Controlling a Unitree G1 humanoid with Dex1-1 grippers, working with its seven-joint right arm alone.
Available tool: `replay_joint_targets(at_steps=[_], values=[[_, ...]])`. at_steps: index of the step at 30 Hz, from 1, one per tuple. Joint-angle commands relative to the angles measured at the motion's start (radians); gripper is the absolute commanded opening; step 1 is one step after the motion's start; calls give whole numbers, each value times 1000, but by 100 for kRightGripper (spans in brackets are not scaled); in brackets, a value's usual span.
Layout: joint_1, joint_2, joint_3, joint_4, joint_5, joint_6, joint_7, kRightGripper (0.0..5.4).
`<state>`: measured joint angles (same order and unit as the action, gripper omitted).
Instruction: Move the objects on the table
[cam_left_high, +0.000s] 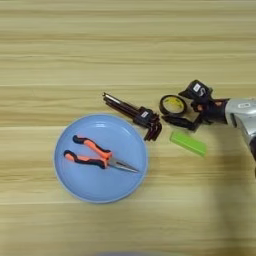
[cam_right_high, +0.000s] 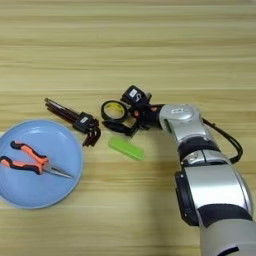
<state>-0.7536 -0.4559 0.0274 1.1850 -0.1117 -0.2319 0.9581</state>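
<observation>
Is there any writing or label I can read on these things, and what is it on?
No text can be read.
Gripper: a small white label on its upper finger, too blurred to read.
Hex-key bundle: a small pale patch on its holder, too small to read.

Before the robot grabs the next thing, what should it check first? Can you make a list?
1. Pliers inside the blue plate: ok.
2. Right gripper near the tape ring: ok, its fingers sit on either side of the ring's right edge.
3. Ring actually gripped: cannot tell.
4. Hex-key bundle out of the gripper's way: ok, it lies left of the ring, apart from the fingers.
5. Green bar free: ok, on the table, just below the gripper.
</observation>
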Motion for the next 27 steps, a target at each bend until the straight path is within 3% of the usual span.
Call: replay_joint_targets(at_steps=[1, 12, 21, 27], values=[[-68, -51, -29, -86, 34, -32, -16, 539], [-26, -108, -76, -279, 104, -30, 56, 539], [81, -196, -133, -489, 251, 68, 265, 539], [153, -243, -131, -577, 286, 129, 356, 539]])
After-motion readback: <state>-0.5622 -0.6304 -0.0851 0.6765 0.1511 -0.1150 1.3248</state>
